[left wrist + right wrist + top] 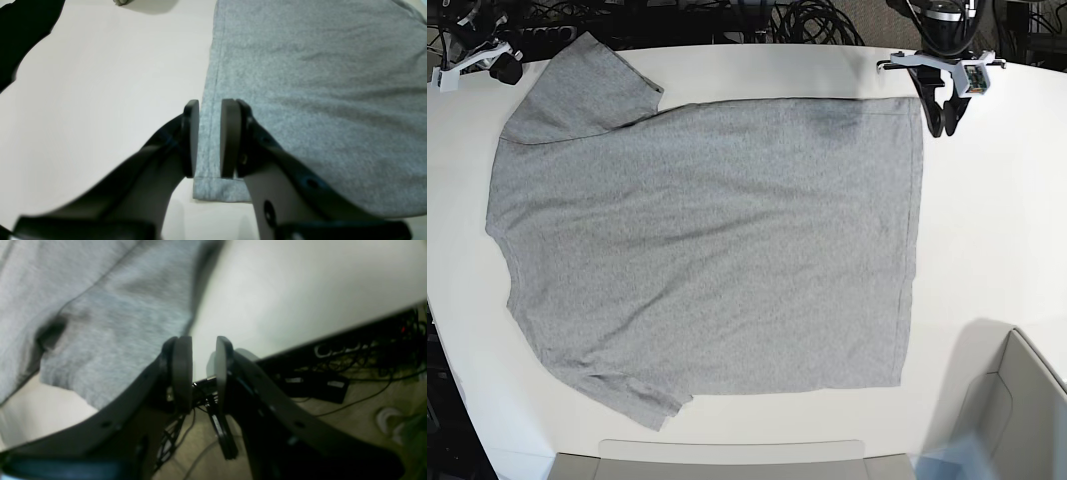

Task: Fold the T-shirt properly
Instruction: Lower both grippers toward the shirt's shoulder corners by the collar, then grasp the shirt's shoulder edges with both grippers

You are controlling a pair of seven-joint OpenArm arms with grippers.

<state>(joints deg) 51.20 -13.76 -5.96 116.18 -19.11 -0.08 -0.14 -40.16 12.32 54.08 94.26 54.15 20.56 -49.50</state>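
Note:
The heather-grey T-shirt [707,240] lies spread flat on the white table, plain side up, its sleeves at the left and its hem at the right in the base view. My left gripper [944,125] hangs at the shirt's far hem corner. In the left wrist view its jaws [209,103] stand open high above the hem of the T-shirt [317,83], holding nothing. My right gripper [505,68] sits by the far sleeve at the table's back left corner. It is open [204,340] and empty, with the sleeve of the T-shirt [100,323] to its right in the base view.
A grey bin [1017,400] stands at the front right and a grey tray edge [727,460] at the front. Cables [807,20] lie beyond the far table edge. A power strip and wires [317,383] show on the floor past the table corner.

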